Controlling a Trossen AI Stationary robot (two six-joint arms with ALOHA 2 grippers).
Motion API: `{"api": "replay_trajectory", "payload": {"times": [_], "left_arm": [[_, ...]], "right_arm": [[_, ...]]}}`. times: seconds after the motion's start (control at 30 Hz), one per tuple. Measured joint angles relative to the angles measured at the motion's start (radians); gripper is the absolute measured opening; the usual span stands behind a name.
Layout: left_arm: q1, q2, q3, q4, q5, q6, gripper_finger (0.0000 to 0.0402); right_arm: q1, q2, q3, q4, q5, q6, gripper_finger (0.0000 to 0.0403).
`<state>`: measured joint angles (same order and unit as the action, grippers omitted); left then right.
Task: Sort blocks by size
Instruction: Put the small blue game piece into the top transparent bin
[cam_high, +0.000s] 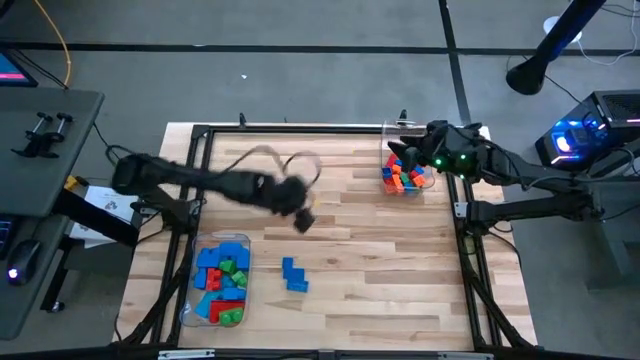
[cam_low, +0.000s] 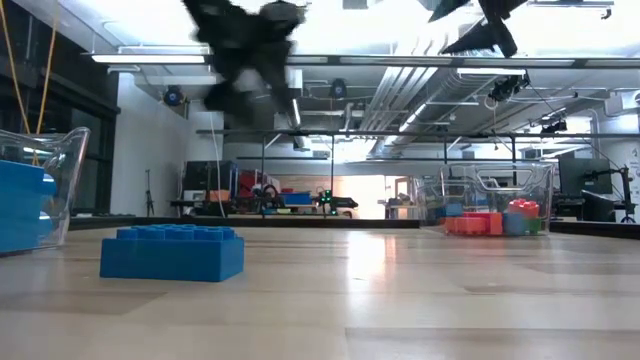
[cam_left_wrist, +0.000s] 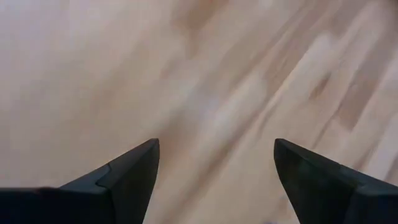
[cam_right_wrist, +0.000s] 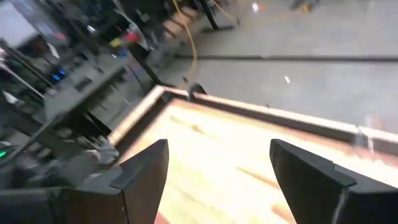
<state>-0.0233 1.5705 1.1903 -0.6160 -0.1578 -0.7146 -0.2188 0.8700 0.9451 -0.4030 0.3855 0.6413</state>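
Two blue blocks (cam_high: 293, 274) lie flat on the wooden table, right of a clear tub (cam_high: 190, 300) that holds blue, red and green blocks. The low view shows one blue block (cam_low: 172, 252) resting on its underside. At the far right, a second clear tub (cam_high: 430, 182) holds smaller red, orange and blue blocks. My left gripper (cam_high: 303, 218) hangs blurred over the table's middle, open and empty (cam_left_wrist: 214, 162) above bare wood. My right gripper (cam_high: 405, 152) hovers over the far-right tub, open with nothing between its fingers (cam_right_wrist: 217, 162).
A black frame (cam_high: 300, 130) runs along the table's edges. Bare wood lies between the two tubs and toward the near right. A side table (cam_high: 40, 130) with gear stands off the left edge; equipment with blue lights (cam_high: 575, 135) stands off the right.
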Motion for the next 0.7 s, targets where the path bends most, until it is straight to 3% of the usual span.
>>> {"api": "replay_trajectory", "payload": {"times": [0.1,0.17,0.23,0.33,0.43,0.53,0.7], "left_arm": [[-0.135,-0.045,-0.063,-0.121,-0.032,-0.294,0.03],[-0.207,-0.017,-0.065,-0.167,-0.026,-0.328,0.03],[-0.249,0.019,-0.064,-0.144,-0.004,-0.234,0.03],[-0.288,0.07,-0.012,-0.105,0.073,0.095,0.03],[-0.339,0.111,0.002,-0.15,0.068,0.39,0.03],[-0.362,0.119,0.0,-0.144,0.075,0.444,0.03],[-0.368,0.118,-0.06,-0.085,0.053,0.406,0.0299]], "right_arm": [[0.0,0.0,0.0,-0.071,0.0,0.036,0.0277],[0.0,0.0,0.0,-0.092,0.0,0.037,0.0277],[0.0,0.0,0.0,-0.099,0.0,0.035,0.0277],[0.0,0.0,0.0,-0.099,0.0,0.033,0.0277],[0.0,0.002,0.0,-0.1,-0.007,0.03,0.0277],[0.004,0.008,0.0,-0.102,-0.057,0.011,0.0277],[0.074,0.036,0.0,-0.11,-0.109,-0.011,0.0277]]}}
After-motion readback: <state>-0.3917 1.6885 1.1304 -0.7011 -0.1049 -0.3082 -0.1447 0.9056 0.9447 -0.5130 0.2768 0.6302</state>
